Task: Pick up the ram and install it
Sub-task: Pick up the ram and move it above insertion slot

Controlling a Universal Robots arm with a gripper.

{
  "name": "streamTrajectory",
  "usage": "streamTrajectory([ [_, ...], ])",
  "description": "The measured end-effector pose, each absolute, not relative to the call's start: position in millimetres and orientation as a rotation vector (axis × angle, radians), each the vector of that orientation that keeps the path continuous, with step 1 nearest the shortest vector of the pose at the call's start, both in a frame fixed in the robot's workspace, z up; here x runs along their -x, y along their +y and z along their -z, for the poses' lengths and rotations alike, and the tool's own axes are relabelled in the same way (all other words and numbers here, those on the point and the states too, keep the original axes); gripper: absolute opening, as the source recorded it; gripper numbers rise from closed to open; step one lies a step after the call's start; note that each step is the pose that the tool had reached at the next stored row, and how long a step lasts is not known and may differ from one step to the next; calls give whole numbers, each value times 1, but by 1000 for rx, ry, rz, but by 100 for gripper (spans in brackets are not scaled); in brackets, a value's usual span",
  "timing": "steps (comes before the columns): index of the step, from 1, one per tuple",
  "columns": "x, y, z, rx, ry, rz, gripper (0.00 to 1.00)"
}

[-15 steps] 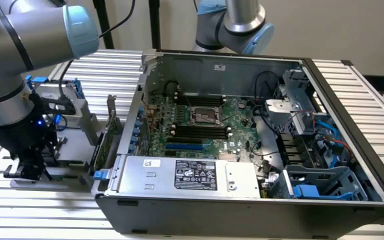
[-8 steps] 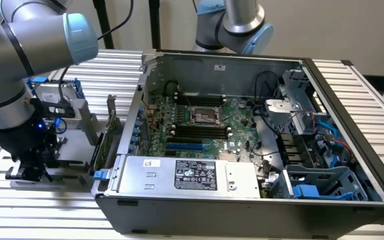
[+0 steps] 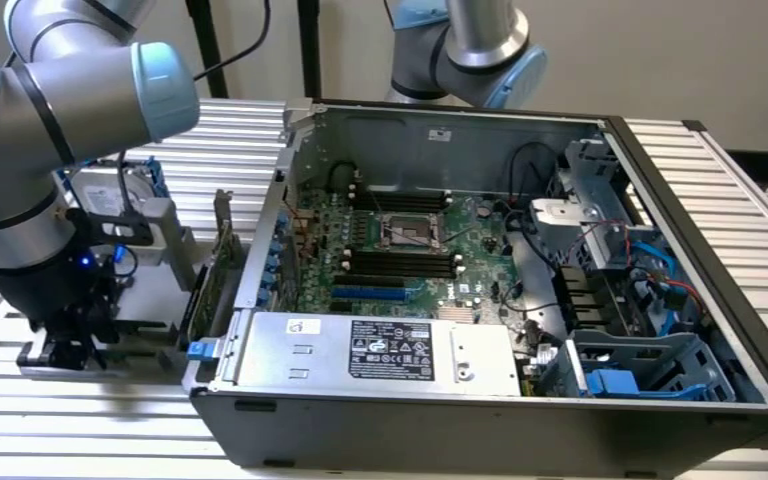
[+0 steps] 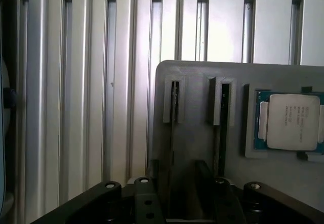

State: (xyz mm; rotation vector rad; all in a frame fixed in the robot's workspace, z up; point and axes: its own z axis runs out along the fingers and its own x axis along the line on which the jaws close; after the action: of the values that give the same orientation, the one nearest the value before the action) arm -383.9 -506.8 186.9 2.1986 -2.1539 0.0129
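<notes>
Over the grey tray [image 4: 197, 77], the gripper [image 4: 178, 188] hangs open, not holding anything. The ram [image 4: 174, 102] stands on its edge in a tray slot. A silver chip [image 4: 293, 122] lies in the tray's square pocket.

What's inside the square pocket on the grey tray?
A square silver processor chip on a blue-green board lies in the pocket of the grey plastic tray. The floor beneath is covered.

Claw [image 3: 61, 352] low over the grey holder [image 3: 147, 295], perhaps touching it, beside the open computer case [image 3: 491, 420].
</notes>
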Motion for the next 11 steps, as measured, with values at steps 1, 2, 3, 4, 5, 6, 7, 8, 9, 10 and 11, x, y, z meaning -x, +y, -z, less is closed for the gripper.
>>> streamTrajectory([
  [1, 384, -507, -187, -2199, -2154, -13, 42],
  [2, 384, -508, -187, -2199, -2154, -13, 42],
  [3, 383, -508, -187, -2199, -2154, -13, 42],
  [4, 383, -509, -187, -2199, -2154, -13, 42],
  [5, 382, -509, -187, -2199, -2154, -13, 42],
  [6, 382, -510, -187, -2199, -2154, -13, 42],
  [7, 381, -510, -186, -2199, -2154, -13, 42],
  [8, 380, -510, -186, -2199, -2154, -13, 42],
  [9, 379, -510, -187, -2199, -2154, -13, 42],
  [10, 379, -510, -187, -2199, -2154, -13, 42],
  [11, 378, -510, -187, -2199, -2154, -13, 40],
])
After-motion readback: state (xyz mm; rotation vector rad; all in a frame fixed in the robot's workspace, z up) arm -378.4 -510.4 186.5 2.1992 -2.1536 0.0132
